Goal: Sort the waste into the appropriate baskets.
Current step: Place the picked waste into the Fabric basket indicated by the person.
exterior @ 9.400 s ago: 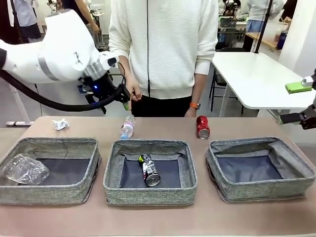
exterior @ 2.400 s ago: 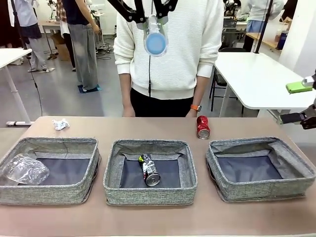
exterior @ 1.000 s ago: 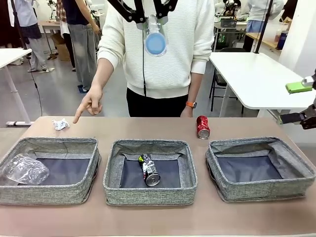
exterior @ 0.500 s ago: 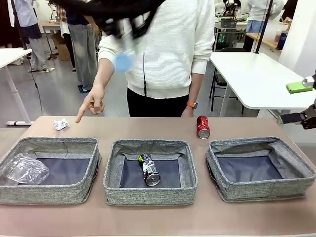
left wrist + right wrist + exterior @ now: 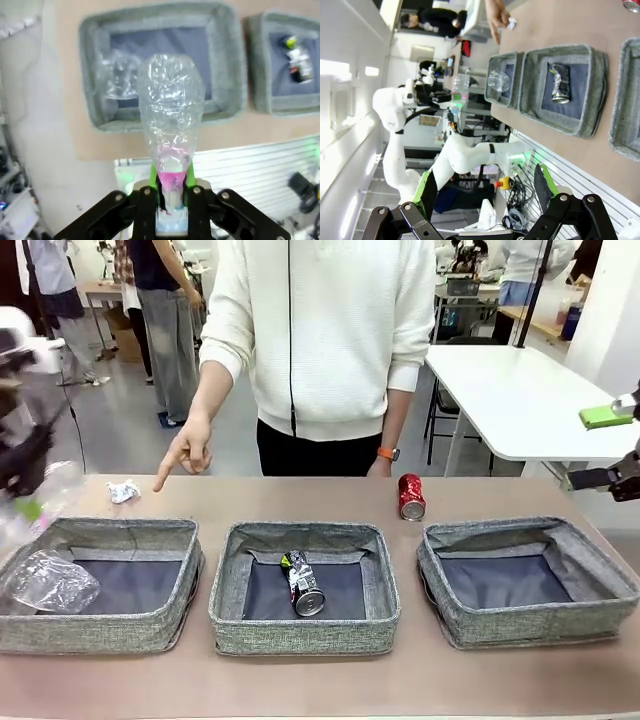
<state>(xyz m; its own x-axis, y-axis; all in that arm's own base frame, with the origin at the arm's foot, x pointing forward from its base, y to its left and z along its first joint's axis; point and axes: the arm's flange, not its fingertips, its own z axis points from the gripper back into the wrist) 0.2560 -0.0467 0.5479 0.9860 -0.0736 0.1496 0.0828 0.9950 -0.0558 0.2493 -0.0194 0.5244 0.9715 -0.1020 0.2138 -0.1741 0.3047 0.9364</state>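
Left pincer clamps clear bottle at its neck, over left basket holding crushed bottle. Middle basket: black-silver can. Red can, paper wad on desk. Right pincer wide, off beside desk.

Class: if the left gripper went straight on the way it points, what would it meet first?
The left gripper, shut on the bottle, would probably reach the left basket near its robot-side wall, bottle first. The crushed bottle inside lies beside that line; depth is unclear.

Left gripper, held bottle motion-blurred in front view
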